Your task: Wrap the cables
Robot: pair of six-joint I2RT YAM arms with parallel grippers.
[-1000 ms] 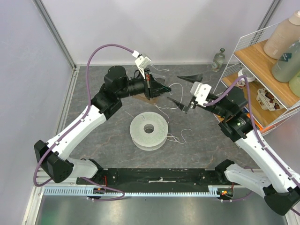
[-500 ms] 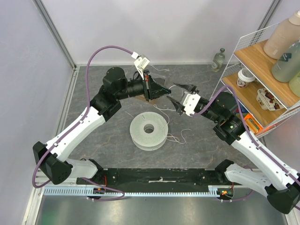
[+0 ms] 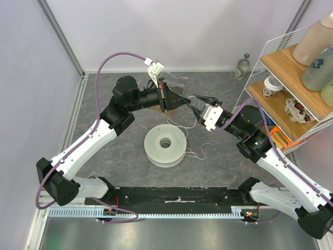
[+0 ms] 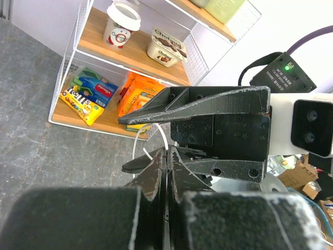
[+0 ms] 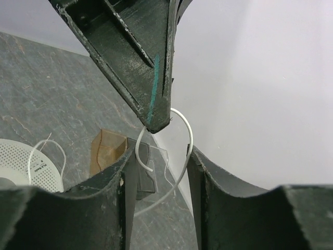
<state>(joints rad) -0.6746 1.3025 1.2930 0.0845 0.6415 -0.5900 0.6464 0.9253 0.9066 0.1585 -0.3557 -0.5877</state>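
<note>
A thin white cable loop (image 5: 191, 138) is hanging beyond the flat round white spool (image 3: 165, 144).
The left hand (image 5: 156, 124) is pinching it; the right hand (image 5: 161, 153) is straddling it, spread.

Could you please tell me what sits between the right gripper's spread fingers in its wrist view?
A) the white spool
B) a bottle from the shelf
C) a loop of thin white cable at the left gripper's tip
C: the white cable curls out from the closed tip of the left gripper into the gap of the right gripper.
</note>
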